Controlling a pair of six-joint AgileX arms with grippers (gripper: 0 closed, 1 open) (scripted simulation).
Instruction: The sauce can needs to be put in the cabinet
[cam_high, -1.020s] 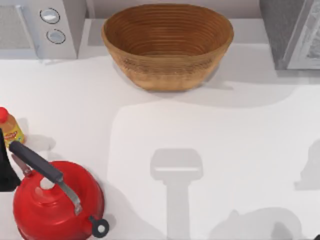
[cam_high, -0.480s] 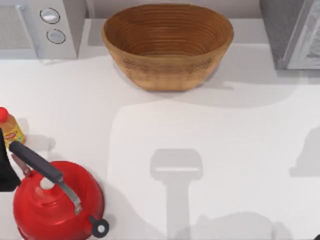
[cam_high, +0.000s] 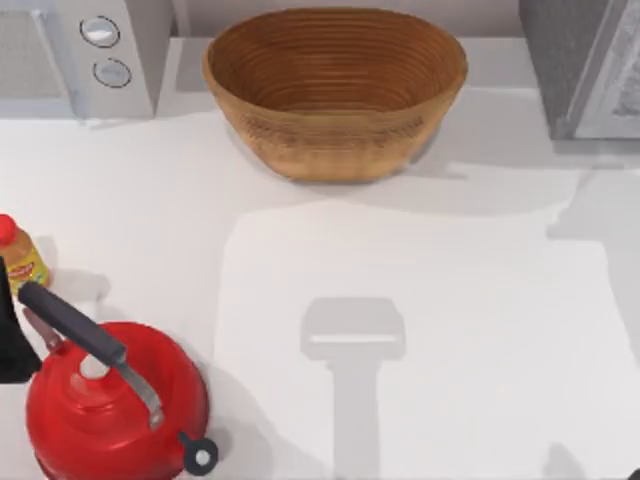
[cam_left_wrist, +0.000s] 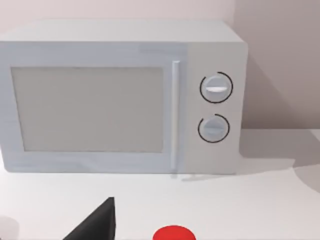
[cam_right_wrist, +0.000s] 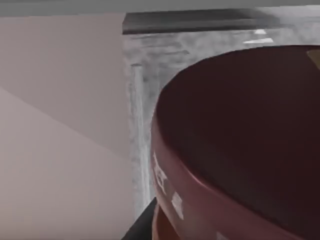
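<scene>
Carry phase, by my read: the small maroon-topped sauce can sits right up against the right wrist camera, with the dark-grey boxy cabinet behind it; in the top view that cabinet is at 1 o'clock on the white tabletop. Placing inside is still left. Right gripper state: can't tell, though the can looks held. Left arm parked at 9 o'clock.

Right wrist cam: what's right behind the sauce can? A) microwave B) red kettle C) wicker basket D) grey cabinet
D: in the right wrist view the sauce can's dark maroon top looms close up, with the cabinet's mottled grey front directly behind it, beside a plain beige wall.
</scene>
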